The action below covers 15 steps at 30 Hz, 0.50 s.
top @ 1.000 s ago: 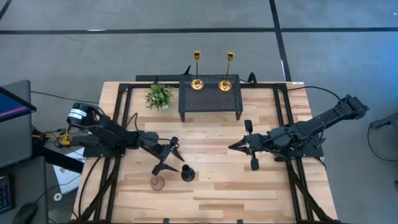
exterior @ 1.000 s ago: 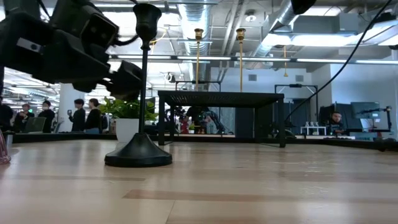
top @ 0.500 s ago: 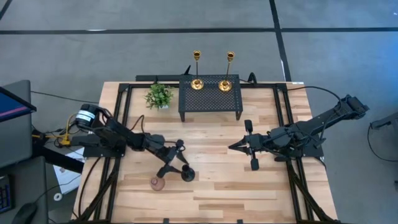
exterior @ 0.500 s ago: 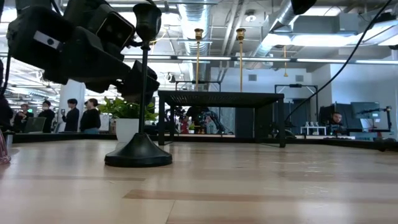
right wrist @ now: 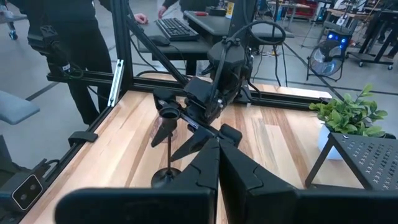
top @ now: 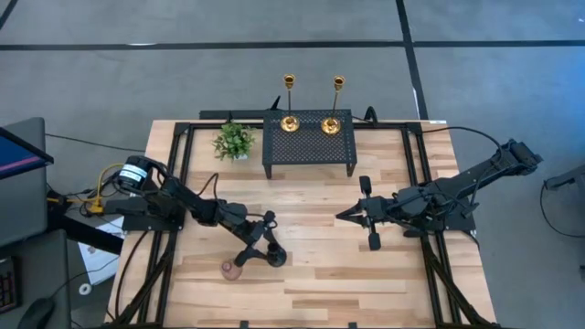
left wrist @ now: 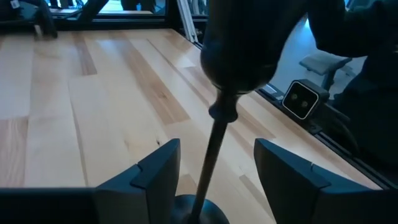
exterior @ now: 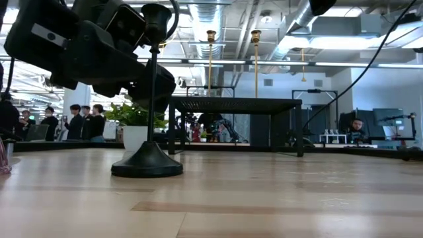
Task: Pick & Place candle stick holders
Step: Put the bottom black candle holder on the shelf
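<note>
A black candle stick holder (top: 275,257) stands upright on its round base (exterior: 147,164) at the table's near left. My left gripper (top: 262,242) reaches level from the left, open. Its two fingers (left wrist: 158,171) stand on either side of the thin stem (left wrist: 214,149), with a gap showing on each side. A squat pinkish-brown holder (top: 232,269) sits just left of the black one. Two gold holders (top: 290,122) (top: 331,124) stand on the black mesh stand (top: 309,144). My right gripper (top: 340,216) hangs shut above the table's middle right.
A small green potted plant (top: 234,141) stands left of the mesh stand at the far edge. Bare wood lies between the two arms. People (exterior: 86,122) stand in the room beyond the table, and a person (right wrist: 68,37) is at its left side.
My left gripper has moved level toward the table's right and near edge, up to the black holder, until its fingers came to stand on either side of the stem. The holder has stayed in place. My right arm has kept still.
</note>
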Tool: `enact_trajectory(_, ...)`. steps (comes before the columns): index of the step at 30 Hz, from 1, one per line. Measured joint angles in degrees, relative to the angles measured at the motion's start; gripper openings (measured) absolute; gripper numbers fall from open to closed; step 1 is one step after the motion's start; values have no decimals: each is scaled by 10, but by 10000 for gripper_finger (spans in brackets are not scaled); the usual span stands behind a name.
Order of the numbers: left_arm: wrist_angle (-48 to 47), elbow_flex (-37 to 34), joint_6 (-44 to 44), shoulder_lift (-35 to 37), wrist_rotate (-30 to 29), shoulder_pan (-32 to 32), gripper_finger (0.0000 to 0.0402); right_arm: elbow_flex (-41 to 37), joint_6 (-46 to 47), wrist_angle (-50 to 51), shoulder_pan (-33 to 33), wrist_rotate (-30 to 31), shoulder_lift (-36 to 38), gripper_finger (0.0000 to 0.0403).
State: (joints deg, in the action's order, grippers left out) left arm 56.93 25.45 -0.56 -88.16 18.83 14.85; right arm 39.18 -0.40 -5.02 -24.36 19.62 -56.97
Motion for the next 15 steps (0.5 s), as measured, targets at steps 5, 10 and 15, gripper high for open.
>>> enact_trajectory(5, 0, 0, 21, 0, -8, 0, 176, 0, -1, 0, 0, 0, 0, 0)
enact_trajectory(10, 1, 0, 26, 0, -8, 0, 129, 0, -2, 0, 0, 0, 0, 0)
enact_trajectory(15, 1, 0, 44, 0, -8, 0, 84, 0, -1, 0, 0, 0, 0, 0)
